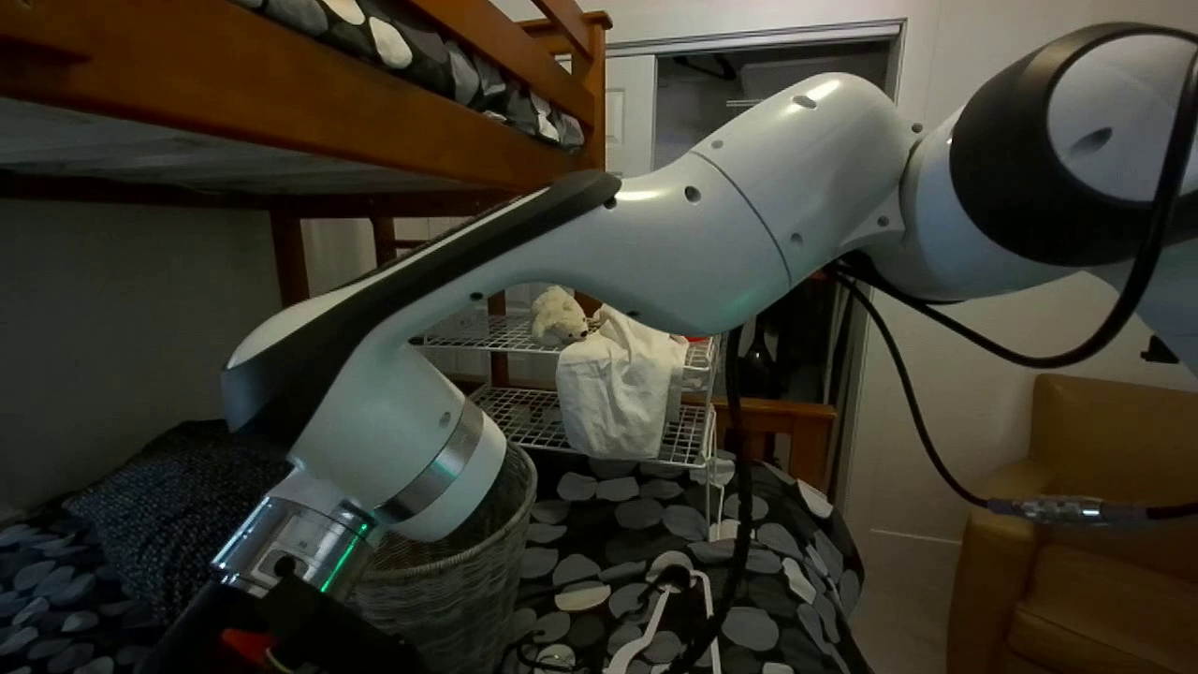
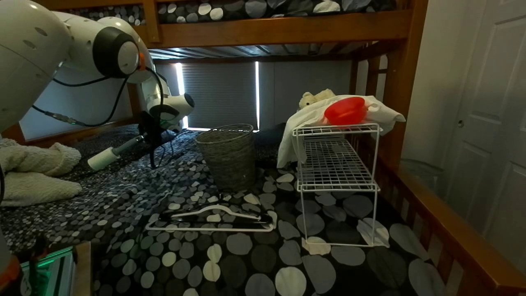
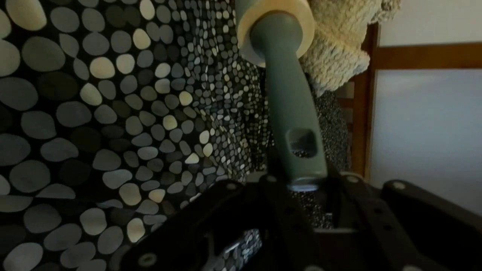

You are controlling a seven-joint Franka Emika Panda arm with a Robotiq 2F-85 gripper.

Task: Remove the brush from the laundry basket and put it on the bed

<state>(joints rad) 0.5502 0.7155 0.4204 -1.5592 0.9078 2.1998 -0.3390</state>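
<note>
In an exterior view, reading the clock around the basket [image 2: 229, 162]: bare bed [image 2: 123, 213] gives a wide lane at 8 o'clock, until a metal frame [image 2: 59, 269]. Hangers [image 2: 218, 207] lie flat across 6. The rack [image 2: 337, 164] bars 3, a narrow gap showing between its cloth [image 2: 292, 135] and the basket. Toward 9 the gripper [image 2: 147, 136] and the brush [image 2: 128, 145] it grips take up room, a blanket [image 2: 37, 191] farther out. At 12 the upper bunk [image 2: 283, 33] spans overhead; headroom shows above the basket's rim.
</note>
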